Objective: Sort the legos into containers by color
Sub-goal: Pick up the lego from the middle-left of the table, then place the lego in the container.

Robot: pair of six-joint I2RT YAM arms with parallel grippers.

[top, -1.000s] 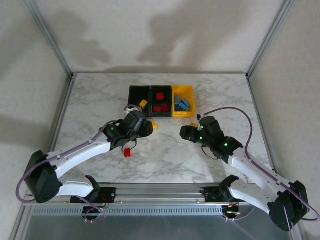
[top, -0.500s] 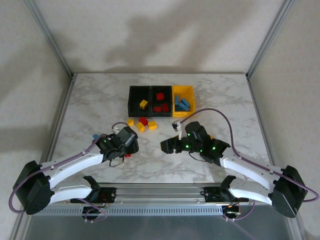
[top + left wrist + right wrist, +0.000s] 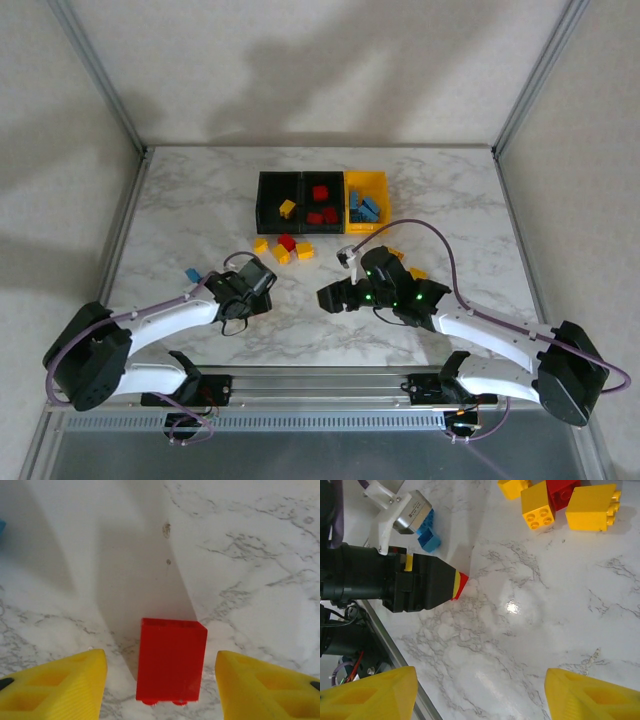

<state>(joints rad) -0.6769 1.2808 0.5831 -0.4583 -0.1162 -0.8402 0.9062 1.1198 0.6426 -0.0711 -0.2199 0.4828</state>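
A red lego point(image 3: 171, 662) lies on the marble between my left gripper's point(image 3: 161, 682) yellow fingers point(image 3: 65, 685), with a gap on each side; that gripper point(image 3: 255, 290) is open. My right gripper point(image 3: 480, 695) is open over bare marble, near the table's middle point(image 3: 330, 297). The containers point(image 3: 320, 178) stand at the back: a black bin with one yellow lego point(image 3: 287, 208), a black bin with red legos point(image 3: 320, 193), and a yellow bin with blue legos point(image 3: 365, 208). Loose yellow legos point(image 3: 304, 250) and a red one point(image 3: 287, 242) lie in front of the bins.
A blue lego point(image 3: 193, 275) lies behind my left arm, seen also as a blue lego point(image 3: 427, 535) in the right wrist view. Two yellow legos point(image 3: 417, 272) sit behind my right arm. Metal frame posts point(image 3: 120, 110) border the table.
My left gripper pulled back from beside the bins toward the near edge and now straddles the red lego. My right gripper swung left and nearer, away from the yellow legos.
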